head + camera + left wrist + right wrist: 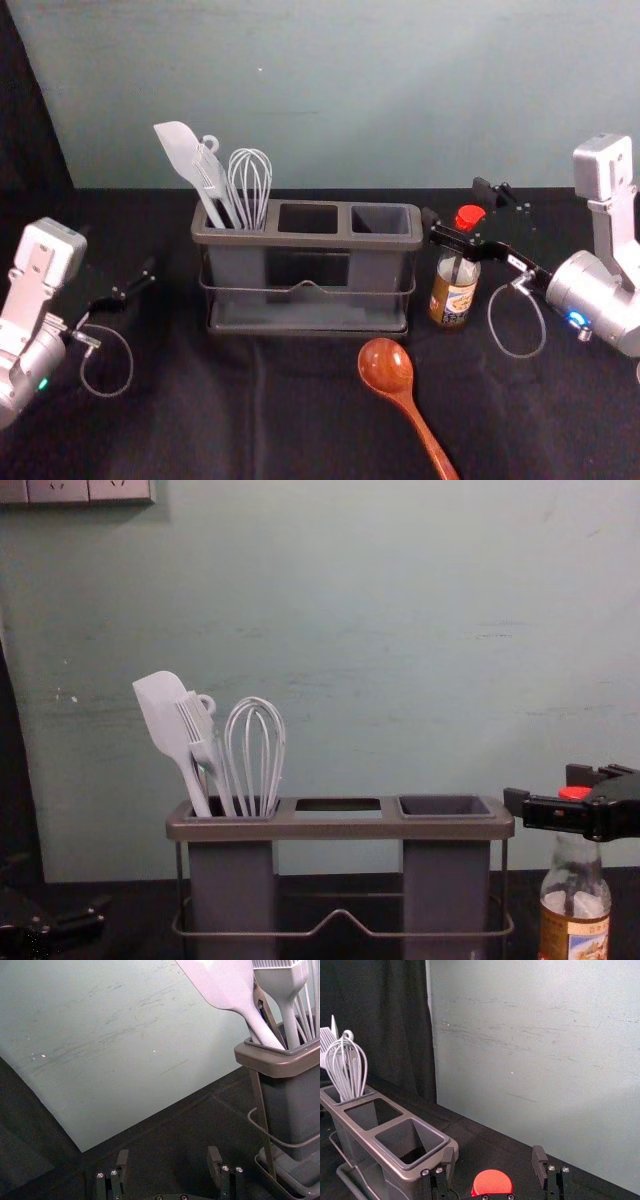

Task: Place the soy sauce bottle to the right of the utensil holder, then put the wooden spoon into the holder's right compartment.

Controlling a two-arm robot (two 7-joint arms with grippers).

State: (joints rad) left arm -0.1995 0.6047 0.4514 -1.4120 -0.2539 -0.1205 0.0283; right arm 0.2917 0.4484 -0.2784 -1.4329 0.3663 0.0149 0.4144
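The right gripper (pixel 457 205) is spread wide around the cap and neck of the soy sauce bottle (pixel 455 297), contact unclear; the bottle stands upright just right of the utensil holder (pixel 322 240), toward the bench's (pixel 200 420) right edge. Nearer the front edge lies the wooden spoon (pixel 386 368), bowl toward the far edge, handle slanting toward the near right corner. The left gripper (pixel 117 252) hangs spread near the left edge.
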